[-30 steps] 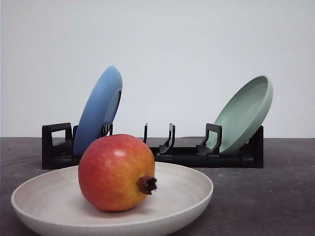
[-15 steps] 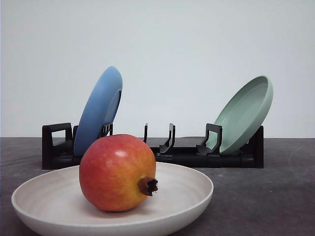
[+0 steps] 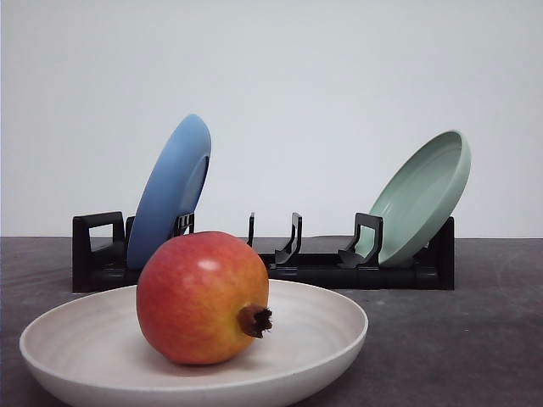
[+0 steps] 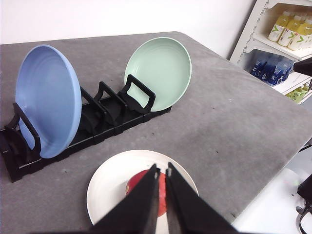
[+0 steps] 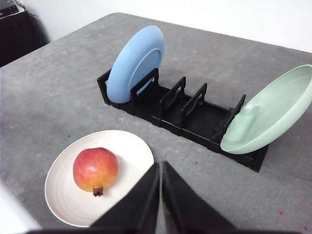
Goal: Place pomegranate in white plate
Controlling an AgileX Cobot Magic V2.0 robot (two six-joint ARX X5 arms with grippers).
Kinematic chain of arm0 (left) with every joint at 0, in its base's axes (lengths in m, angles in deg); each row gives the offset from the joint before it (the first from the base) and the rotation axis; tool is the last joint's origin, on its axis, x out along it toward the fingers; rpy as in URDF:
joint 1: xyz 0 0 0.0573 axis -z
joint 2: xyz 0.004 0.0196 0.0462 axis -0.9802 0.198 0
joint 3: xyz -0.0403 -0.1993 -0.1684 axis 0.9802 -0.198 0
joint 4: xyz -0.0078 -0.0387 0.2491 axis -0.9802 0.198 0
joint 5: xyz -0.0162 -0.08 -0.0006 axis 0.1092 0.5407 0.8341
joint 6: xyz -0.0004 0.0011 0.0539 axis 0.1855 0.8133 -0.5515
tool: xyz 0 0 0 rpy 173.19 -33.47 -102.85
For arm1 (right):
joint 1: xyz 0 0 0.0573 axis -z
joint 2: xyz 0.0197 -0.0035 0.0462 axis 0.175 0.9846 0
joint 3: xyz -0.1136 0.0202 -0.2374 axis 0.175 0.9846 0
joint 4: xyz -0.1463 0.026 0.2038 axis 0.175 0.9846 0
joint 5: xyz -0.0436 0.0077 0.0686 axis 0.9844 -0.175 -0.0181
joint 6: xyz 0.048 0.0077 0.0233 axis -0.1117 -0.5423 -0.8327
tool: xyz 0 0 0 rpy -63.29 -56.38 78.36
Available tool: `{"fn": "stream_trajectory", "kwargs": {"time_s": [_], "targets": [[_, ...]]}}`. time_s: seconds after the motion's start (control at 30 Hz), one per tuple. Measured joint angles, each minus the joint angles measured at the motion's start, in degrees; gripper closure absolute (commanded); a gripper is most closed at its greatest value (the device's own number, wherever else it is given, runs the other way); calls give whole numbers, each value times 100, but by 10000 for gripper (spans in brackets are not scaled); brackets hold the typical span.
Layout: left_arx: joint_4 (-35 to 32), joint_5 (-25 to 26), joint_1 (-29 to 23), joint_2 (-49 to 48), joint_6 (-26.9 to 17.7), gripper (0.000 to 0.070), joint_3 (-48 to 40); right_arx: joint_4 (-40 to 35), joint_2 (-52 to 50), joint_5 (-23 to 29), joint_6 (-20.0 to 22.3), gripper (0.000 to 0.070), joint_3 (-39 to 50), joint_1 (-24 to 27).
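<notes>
1. The pomegranate [image 3: 203,298] lies in the white plate [image 3: 322,326], crown turned sideways; the plate sits near the table's [image 3: 475,339] front edge, and its lower rim is cut off in the front view.
2. In the left wrist view, the left gripper [image 4: 162,171] hangs over the plate with its fingers pressed nearly together, holding nothing, and covers most of the fruit.
3. The right gripper [image 5: 160,166] is likewise closed to a slit and empty, raised well above the table.
4. Behind, a black rack [image 3: 322,267] holds a blue plate [image 3: 170,191] and a green plate [image 3: 424,195], both tilted.
</notes>
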Motion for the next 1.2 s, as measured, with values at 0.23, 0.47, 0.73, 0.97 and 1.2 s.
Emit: {"fn": "stream_trajectory", "kwargs": {"time_s": [0.23,0.47,0.73,0.97,1.2], "targets": [[-234,7,-598,-156,0,700,-162,2,0,1,0,700,0,0],[-1334,253,-2819,-459,-767,700,-1339,2,-2,1,0,700,0,0],[-2928,2074,-5759,-1121,-2282,700,-3293,2,-2,1,0,700,0,0],[-3826,2895,-7048,-1337,-2605,700,-4271,2,-2,1,0,700,0,0],[-4040,3048,-7519,-1691,-2659,700,-4678,2,-2,1,0,700,0,0]]}}
